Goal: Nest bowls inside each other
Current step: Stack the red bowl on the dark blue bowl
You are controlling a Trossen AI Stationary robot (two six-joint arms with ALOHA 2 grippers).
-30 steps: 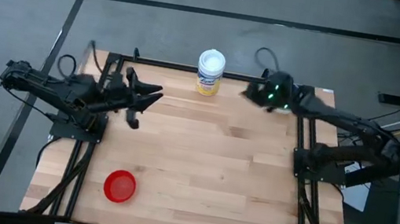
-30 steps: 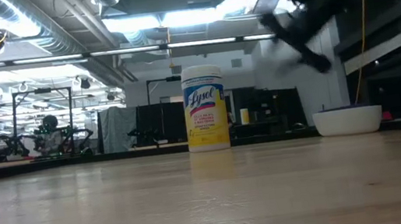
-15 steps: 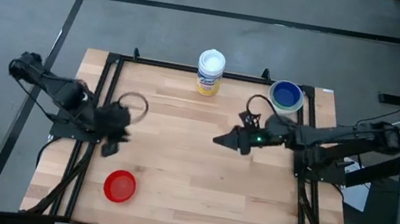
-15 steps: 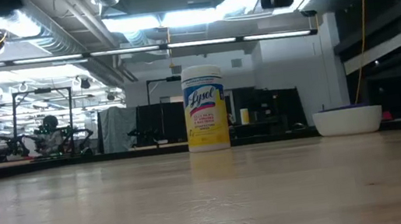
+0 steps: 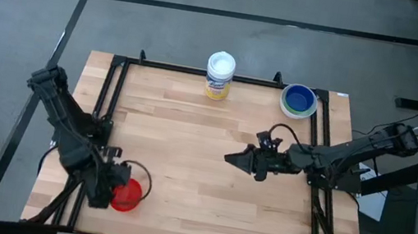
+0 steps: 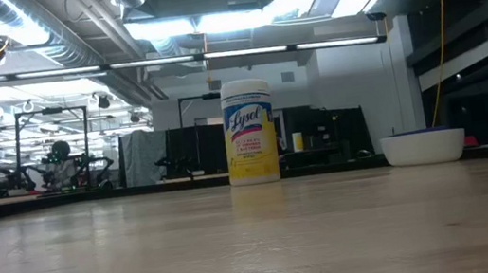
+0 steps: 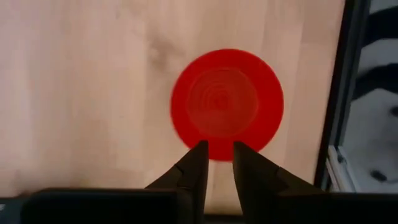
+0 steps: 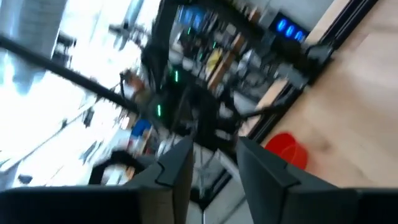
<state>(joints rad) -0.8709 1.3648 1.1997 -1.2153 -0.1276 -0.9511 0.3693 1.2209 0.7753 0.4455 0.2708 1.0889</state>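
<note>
A red bowl (image 5: 127, 196) (image 7: 227, 102) stands on its base near the table's near left corner. My left gripper (image 5: 115, 192) (image 7: 219, 149) hangs over the bowl's rim, pointing down, with a narrow gap between its fingers and nothing in it. At the far right a white bowl (image 5: 298, 102) (image 6: 423, 147) stands on the table with a blue bowl inside it. My right gripper (image 5: 229, 157) (image 8: 214, 152) hovers level over the table's middle right, open and empty, pointing toward the left edge.
A white canister with a yellow-blue label (image 5: 219, 75) (image 6: 249, 131) stands at the middle of the far edge. Black frame rails (image 5: 101, 117) run along the table's left, right and far sides. Bare wood lies between the red bowl and the stacked bowls.
My left gripper has swung from the far left toward the near edge, come down and tipped from level to pointing down over the red bowl. My right gripper has swung from over the stacked bowls toward the table's middle, uncovering them. The bowls have stayed put.
</note>
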